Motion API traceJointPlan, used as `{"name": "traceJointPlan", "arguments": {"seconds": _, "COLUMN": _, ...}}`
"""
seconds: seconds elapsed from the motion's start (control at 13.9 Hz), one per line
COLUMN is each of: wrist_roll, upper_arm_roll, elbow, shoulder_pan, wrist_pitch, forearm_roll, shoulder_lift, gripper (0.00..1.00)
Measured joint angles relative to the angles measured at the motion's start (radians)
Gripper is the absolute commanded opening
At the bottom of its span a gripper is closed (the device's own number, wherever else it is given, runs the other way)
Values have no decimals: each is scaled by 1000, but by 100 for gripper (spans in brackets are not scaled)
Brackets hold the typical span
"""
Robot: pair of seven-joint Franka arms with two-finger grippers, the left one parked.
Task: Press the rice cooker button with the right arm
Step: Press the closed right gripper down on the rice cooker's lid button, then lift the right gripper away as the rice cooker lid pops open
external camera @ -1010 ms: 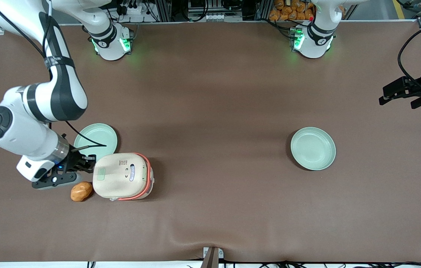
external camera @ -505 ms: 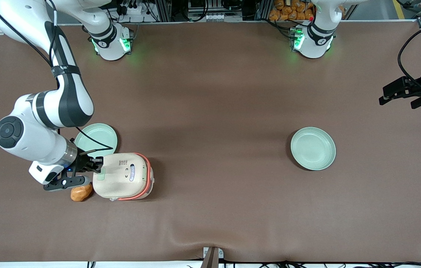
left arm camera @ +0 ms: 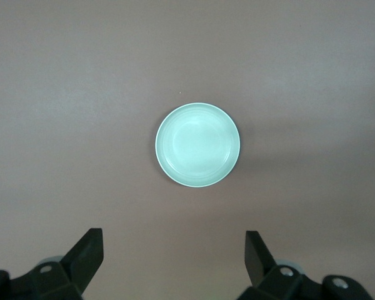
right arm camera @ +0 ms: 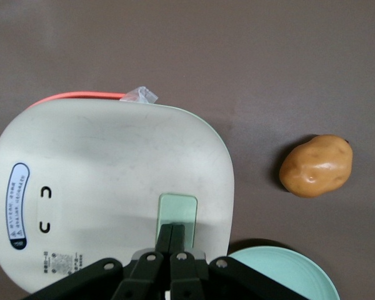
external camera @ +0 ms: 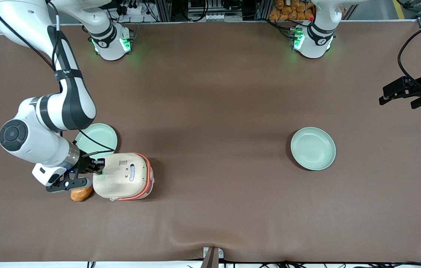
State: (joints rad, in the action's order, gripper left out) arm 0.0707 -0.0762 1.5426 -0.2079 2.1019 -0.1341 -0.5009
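Observation:
The cream-white rice cooker (external camera: 123,176) with an orange-pink band stands on the brown table, lid closed; it also shows in the right wrist view (right arm camera: 112,194). The pale green button (right arm camera: 178,208) lies near the lid's edge (external camera: 101,174). The right arm (external camera: 47,115) reaches down to the cooker. Its gripper (right arm camera: 172,230) is shut, fingers pressed together, with the tips over the button's edge; in the front view the gripper (external camera: 99,166) sits at the button. Whether the tips touch the button cannot be told.
An orange-brown potato (external camera: 80,194) (right arm camera: 316,165) lies beside the cooker, under the wrist. A pale green plate (external camera: 97,138) (right arm camera: 281,275) lies beside the cooker, farther from the front camera. Another green plate (external camera: 312,148) (left arm camera: 198,145) lies toward the parked arm's end.
The right arm has lowered its gripper a little toward the cooker's button. The cooker, potato and plates have not moved.

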Motion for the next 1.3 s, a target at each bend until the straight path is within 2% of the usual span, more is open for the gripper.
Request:
{"name": "traceJointPlan", "arguments": {"seconds": 0.87, "wrist_roll": -2, "upper_arm_roll": 2, "elbow": 0, "shoulder_pan": 0, "wrist_pitch": 13, "forearm_roll": -3, "shoulder_lift": -11, "gripper": 1}}
{"name": "traceJointPlan", "arguments": {"seconds": 1.23, "wrist_roll": -2, "upper_arm_roll": 0, "elbow": -24, "shoulder_pan": 0, "wrist_pitch": 6, "forearm_roll": -3, "shoulder_lift": 0, "gripper": 12}}
{"name": "traceJointPlan", "arguments": {"seconds": 1.3, "wrist_roll": -2, "upper_arm_roll": 1, "elbow": -43, "shoulder_pan": -1, "wrist_pitch": -24, "forearm_roll": -3, "shoulder_lift": 8, "gripper": 18}}
